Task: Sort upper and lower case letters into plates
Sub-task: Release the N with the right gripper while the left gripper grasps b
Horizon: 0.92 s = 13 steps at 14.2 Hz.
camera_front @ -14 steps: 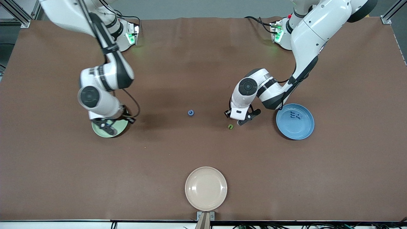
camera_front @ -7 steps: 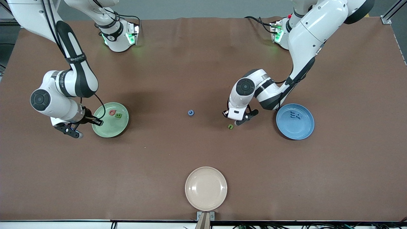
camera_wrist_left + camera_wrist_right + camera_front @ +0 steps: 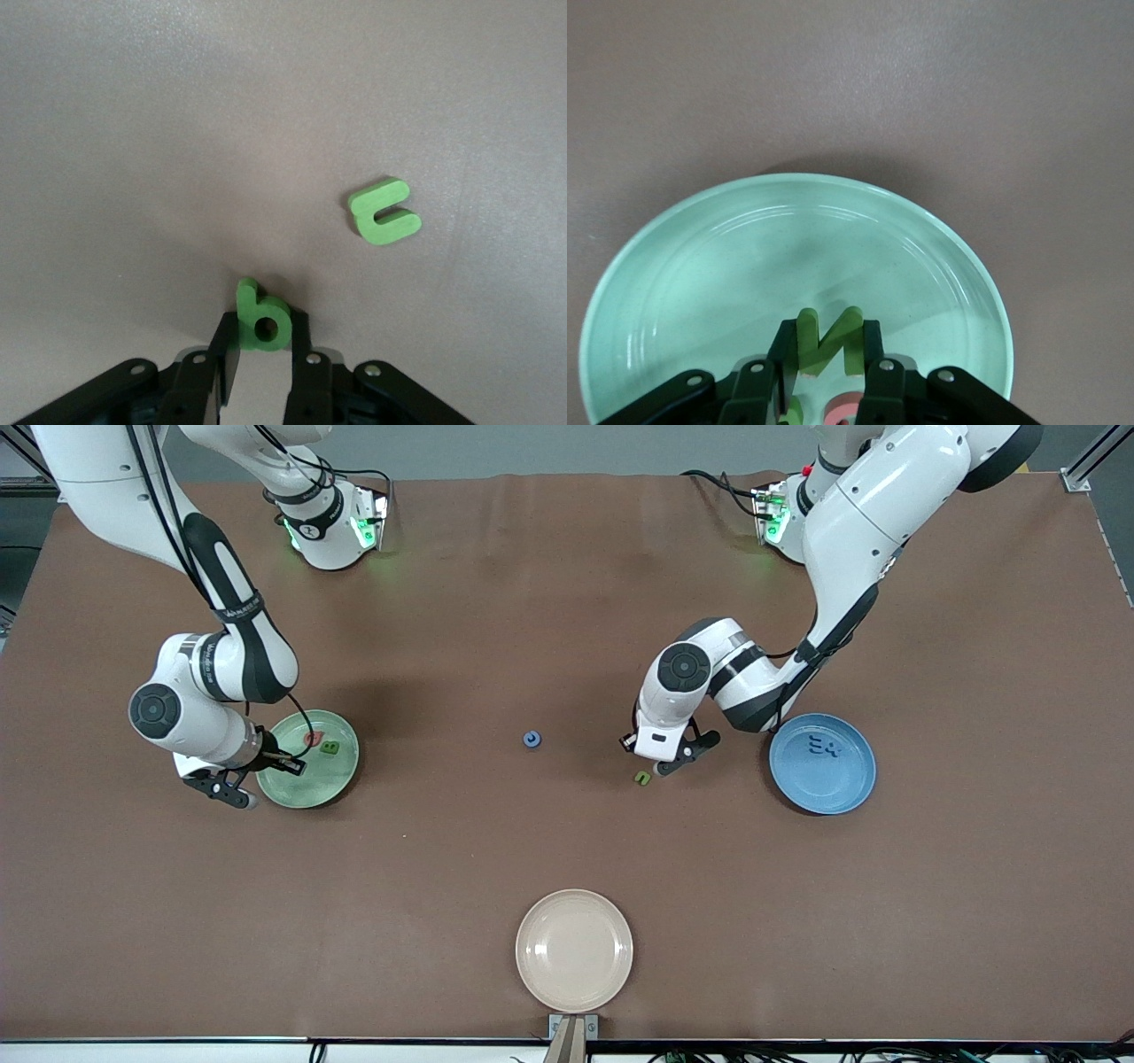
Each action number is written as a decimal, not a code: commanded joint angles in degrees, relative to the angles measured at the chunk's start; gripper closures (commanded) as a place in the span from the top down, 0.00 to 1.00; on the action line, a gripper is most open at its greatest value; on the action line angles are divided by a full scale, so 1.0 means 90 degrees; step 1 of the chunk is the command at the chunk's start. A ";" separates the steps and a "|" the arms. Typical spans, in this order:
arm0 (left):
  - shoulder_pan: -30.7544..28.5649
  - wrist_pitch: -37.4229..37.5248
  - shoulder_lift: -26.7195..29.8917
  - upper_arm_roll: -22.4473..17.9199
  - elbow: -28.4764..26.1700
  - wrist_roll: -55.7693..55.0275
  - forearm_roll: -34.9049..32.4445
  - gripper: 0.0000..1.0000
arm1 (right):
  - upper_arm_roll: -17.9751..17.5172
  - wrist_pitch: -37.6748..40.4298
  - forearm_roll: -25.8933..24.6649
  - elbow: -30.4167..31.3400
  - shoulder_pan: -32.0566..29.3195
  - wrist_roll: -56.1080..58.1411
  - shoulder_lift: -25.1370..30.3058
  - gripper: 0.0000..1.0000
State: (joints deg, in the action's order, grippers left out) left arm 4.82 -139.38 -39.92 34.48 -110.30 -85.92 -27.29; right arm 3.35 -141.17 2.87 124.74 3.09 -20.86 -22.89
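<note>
Your left gripper (image 3: 263,350) hung over bare table between the blue letter (image 3: 532,739) and the blue plate (image 3: 822,763), its fingers clamped on a green lowercase b (image 3: 262,319); a second green letter (image 3: 384,212) lay flat on the table just beside it. Your right gripper (image 3: 824,359) was over the mint green plate (image 3: 726,266), pinching a green N (image 3: 826,339); a pink letter (image 3: 312,738) and a green letter B (image 3: 330,747) lay in that plate. The cream plate (image 3: 574,950) sat nearest the front camera.
</note>
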 commanded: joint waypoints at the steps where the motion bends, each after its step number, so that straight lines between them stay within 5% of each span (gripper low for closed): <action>1: 0.0031 0.0057 0.0031 -0.0101 0.0058 -0.0179 -0.0209 0.11 | -0.0070 -0.0047 -0.0085 0.0008 -0.0109 0.0052 -0.0025 0.09; 2: -0.0037 0.0125 0.0176 -0.0091 0.0058 -0.0131 -0.0209 0.10 | -0.0080 -0.0047 -0.0085 -0.0002 -0.0109 0.0052 -0.0025 0.18; 3: -0.0096 0.0319 0.0400 -0.0091 0.0048 -0.0082 -0.0209 0.09 | -0.0080 -0.0037 -0.0085 -0.0002 -0.0119 0.0062 -0.0025 0.40; 5: -0.0320 0.0797 0.0771 -0.0052 0.0048 0.0306 -0.0200 0.09 | -0.0080 -0.0028 -0.0085 -0.0012 -0.0128 0.0053 -0.0025 1.00; 8: -0.0904 0.1033 0.1222 0.0142 -0.0146 0.1127 -0.0112 0.08 | -0.0109 0.0225 -0.0046 -0.0080 -0.0061 -0.0084 0.0111 1.00; 13: -0.3285 0.1034 0.1379 0.1489 -0.0985 0.2601 -0.0238 0.08 | -0.0158 0.1067 0.0052 -0.0490 0.1293 -0.2569 0.0414 1.00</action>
State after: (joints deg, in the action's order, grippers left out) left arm -16.96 -129.57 -28.97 43.11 -114.72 -66.39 -28.19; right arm 1.94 -132.11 3.15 119.73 8.55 -34.51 -20.77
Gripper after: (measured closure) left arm 0.722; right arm 0.000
